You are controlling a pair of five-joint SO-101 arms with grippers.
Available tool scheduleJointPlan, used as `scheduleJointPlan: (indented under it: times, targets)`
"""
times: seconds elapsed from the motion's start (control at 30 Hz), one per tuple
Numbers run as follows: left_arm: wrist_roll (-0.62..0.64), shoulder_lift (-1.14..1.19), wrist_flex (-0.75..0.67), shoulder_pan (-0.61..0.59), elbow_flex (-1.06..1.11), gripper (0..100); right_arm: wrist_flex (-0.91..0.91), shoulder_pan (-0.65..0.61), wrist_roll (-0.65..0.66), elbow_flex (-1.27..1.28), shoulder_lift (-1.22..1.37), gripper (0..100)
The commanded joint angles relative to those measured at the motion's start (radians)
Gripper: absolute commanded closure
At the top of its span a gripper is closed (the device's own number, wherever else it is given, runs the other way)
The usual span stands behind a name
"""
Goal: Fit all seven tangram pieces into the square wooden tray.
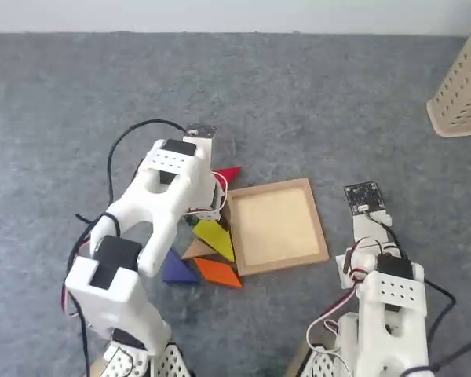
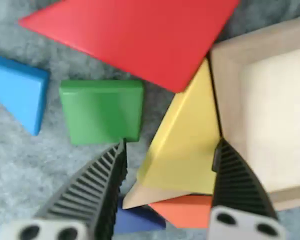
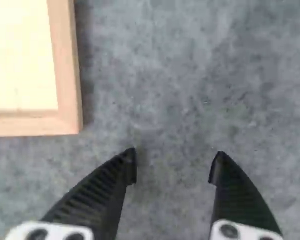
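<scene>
The square wooden tray [image 1: 322,234] lies mid-table with nothing inside it; its rim also shows as the tray [image 2: 229,75] and the tray [image 3: 67,75]. Tangram pieces cluster at its left side: a red triangle [image 1: 228,173], a yellow triangle [image 1: 214,238], an orange piece [image 1: 217,272], a dark blue piece [image 1: 177,269] and a tan piece [image 1: 196,249]. In the left wrist view lie the red triangle [image 2: 135,35], a green square [image 2: 101,111], a light blue piece [image 2: 17,92] and the yellow triangle [image 2: 185,145]. My left gripper [image 2: 170,155] hangs open over the yellow triangle. My right gripper [image 3: 174,162] is open over bare carpet beside the tray's corner.
Grey carpet [image 1: 298,102] covers the table. A perforated beige container [image 1: 463,86] stands at the far right edge. The left arm [image 1: 153,212] hides part of the piece cluster.
</scene>
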Motion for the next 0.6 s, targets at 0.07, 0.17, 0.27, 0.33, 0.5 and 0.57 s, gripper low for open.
scheduleJointPlan:
  times: [0.07, 0.17, 0.27, 0.33, 0.5, 0.57]
  targets:
    - [0.02, 0.043, -0.02, 0.025, -0.03, 74, -0.019, 0.012, -0.014, -0.006, 0.016, 75.7]
    - [0.008, 0.043, -0.021, 0.058, -0.03, 77, -0.019, 0.012, -0.014, -0.006, 0.016, 75.7]
    - [0.0, 0.048, -0.021, 0.095, -0.03, 85, -0.019, 0.012, -0.014, -0.005, 0.016, 75.7]
    - [0.0, 0.051, -0.012, 0.103, -0.028, 88, -0.019, 0.012, -0.014, -0.005, 0.016, 75.7]
    - [-0.018, 0.002, -0.006, -0.015, -0.035, 81, -0.019, 0.012, -0.014, -0.005, 0.016, 75.7]
    - [-0.058, -0.054, -0.005, -0.061, -0.031, 79, -0.019, 0.012, -0.014, -0.005, 0.016, 75.7]
